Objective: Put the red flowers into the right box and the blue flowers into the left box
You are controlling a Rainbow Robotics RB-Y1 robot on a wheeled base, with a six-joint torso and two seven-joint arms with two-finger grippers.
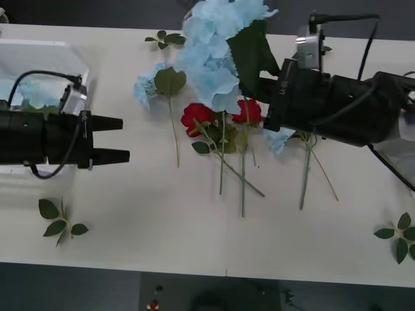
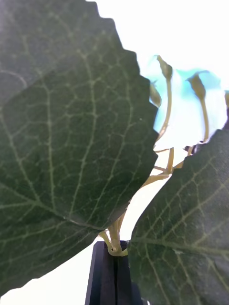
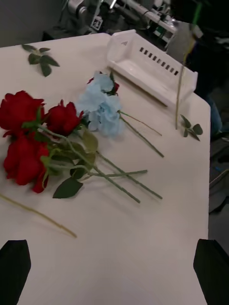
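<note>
The blue flowers, pale fluffy clusters on thin green stems, are partly sorted: in the front view one hangs lifted [image 1: 217, 52] from the right gripper [image 1: 275, 97], another lies on the white table [image 1: 194, 240], and the deep-red roses [image 1: 198, 118] remain there unsorted. The left gripper [image 1: 110, 139] hovers with jaws apart beside the translucent slotted left box [image 1: 39, 48]. In the right wrist view the fingers [image 2: 110, 276] clamp the held stem. In the left wrist view the red roses and a blue cluster lie near the white-rimmed right box [image 3: 148, 66].

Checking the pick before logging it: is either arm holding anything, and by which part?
The right gripper holds a blue flower by its stem, jaws shut. The left gripper is open, holding nothing.
</note>
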